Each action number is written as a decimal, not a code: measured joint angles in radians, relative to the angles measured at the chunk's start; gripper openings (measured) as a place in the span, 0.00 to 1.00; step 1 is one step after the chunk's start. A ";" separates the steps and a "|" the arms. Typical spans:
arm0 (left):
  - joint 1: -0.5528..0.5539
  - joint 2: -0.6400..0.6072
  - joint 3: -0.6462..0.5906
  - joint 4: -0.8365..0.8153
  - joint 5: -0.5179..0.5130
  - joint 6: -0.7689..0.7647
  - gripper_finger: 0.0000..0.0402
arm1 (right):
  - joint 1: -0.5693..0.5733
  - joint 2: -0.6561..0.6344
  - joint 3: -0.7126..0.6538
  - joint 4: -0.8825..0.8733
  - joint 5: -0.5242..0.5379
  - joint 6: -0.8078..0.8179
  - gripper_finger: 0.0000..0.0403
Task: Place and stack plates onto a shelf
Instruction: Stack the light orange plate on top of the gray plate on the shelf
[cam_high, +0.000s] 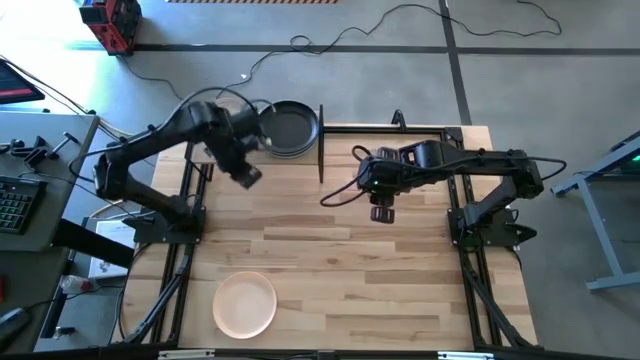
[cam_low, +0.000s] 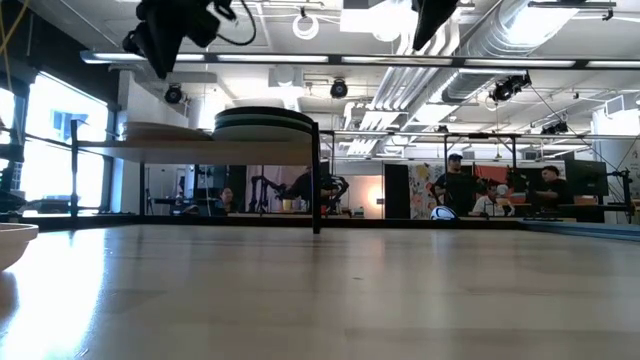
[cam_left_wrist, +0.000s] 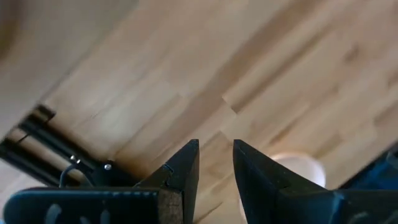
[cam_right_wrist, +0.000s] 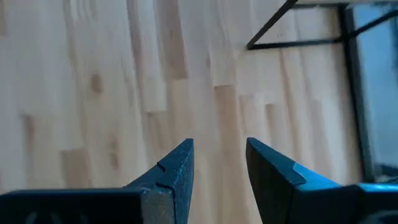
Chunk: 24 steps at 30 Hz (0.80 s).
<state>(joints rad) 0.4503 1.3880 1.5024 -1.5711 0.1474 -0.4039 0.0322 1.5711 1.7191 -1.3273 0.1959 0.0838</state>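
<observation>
A stack of plates (cam_high: 288, 128), black on top, sits on the shelf (cam_low: 200, 150) at the counter's far edge; one peach-pink plate (cam_high: 246, 304) lies alone near the front. The left claw (cam_high: 248, 176) hangs just off the shelf, jaws parted, holding nothing. To fetch the last plate it should probably come in low at the rim. The right claw (cam_high: 381, 213), also parted and empty, waits mid-counter (cam_high: 400, 280). People sit in the room beyond.
</observation>
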 joint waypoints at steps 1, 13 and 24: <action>-0.036 0.000 0.000 0.000 0.000 0.007 0.21 | 0.000 0.000 0.000 -0.001 -0.013 0.030 0.31; -0.407 0.000 0.000 0.005 -0.080 -0.011 0.21 | 0.068 0.000 0.000 -0.031 -0.122 0.347 0.31; -0.710 0.000 0.000 0.071 -0.180 -0.145 0.21 | 0.188 0.000 0.000 0.005 -0.075 0.571 0.31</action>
<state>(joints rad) -0.2600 1.3884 1.5022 -1.4999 -0.0322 -0.5489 0.2204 1.5715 1.7191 -1.3226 0.1210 0.6551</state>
